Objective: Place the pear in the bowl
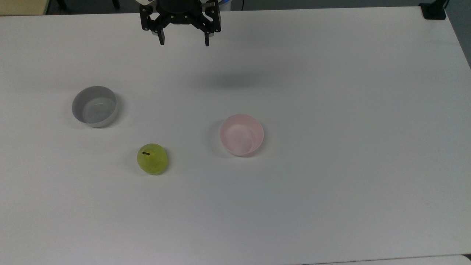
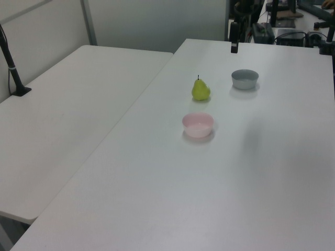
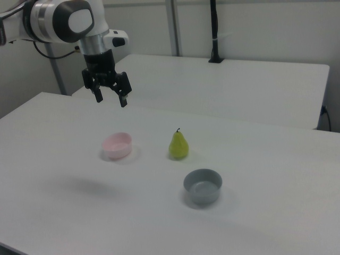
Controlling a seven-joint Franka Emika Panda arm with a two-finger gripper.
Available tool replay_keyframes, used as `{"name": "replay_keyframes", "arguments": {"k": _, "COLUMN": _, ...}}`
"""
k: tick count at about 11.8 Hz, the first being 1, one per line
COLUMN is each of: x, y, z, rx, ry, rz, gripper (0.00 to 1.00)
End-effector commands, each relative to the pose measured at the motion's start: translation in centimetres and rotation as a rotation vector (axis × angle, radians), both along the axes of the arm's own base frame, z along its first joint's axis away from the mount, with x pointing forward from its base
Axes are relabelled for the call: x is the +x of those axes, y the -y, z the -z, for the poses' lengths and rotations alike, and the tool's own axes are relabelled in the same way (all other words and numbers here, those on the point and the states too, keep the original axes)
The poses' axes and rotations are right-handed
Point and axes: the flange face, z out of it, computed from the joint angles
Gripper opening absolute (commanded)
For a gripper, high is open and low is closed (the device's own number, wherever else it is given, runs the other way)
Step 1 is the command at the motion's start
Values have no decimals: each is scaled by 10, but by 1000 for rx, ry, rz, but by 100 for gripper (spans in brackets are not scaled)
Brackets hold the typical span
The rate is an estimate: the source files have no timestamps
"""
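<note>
two bowls sit on the table (image 1: 331, 202), both holding nothing: pink bowl (image 1: 241, 134), grey bowl (image 1: 95, 106). pear (image 1: 152, 158) stands upright between them (mid-surface). my claw (image 1: 184, 39) hangs wide open, gripping nothing, above the far edge.

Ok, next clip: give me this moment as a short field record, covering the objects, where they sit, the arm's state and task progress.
pear: upright on the table, apart from both bowls
pink bowl: empty, to the top view's right of the pear
grey bowl: empty, to the top view's left of the pear
table: white
gripper: raised above the table, fingers open, holding nothing
progress: pear not yet picked up
</note>
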Motion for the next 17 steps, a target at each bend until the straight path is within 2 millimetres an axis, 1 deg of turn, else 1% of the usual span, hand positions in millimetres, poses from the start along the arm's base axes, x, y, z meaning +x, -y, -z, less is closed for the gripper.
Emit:
{"name": "replay_keyframes", "arguments": {"k": 1, "x": -5, "y": 1, "z": -4, "rx": 20, "ry": 12, "rz": -9, "gripper": 100}}
{"name": "replay_keyframes", "arguments": {"k": 8, "x": -6, "y": 2, "z": -6, "rx": 20, "ry": 10, "rz": -7, "gripper": 100}}
{"name": "replay_keyframes", "arguments": {"k": 14, "x": -3, "y": 4, "z": -1, "rx": 17, "ry": 6, "rz": -15, "gripper": 100}}
{"name": "replay_keyframes", "arguments": {"k": 15, "x": -1, "y": 8, "z": 0, "rx": 11, "ry": 10, "rz": -9, "gripper": 100}}
{"name": "replay_keyframes", "arguments": {"k": 16, "x": 0, "y": 17, "z": 1, "rx": 10, "ry": 14, "rz": 4, "gripper": 100}}
{"name": "replay_keyframes", "arguments": {"k": 17, "x": 6, "y": 22, "z": 2, "rx": 8, "ry": 18, "rz": 7, "gripper": 100}}
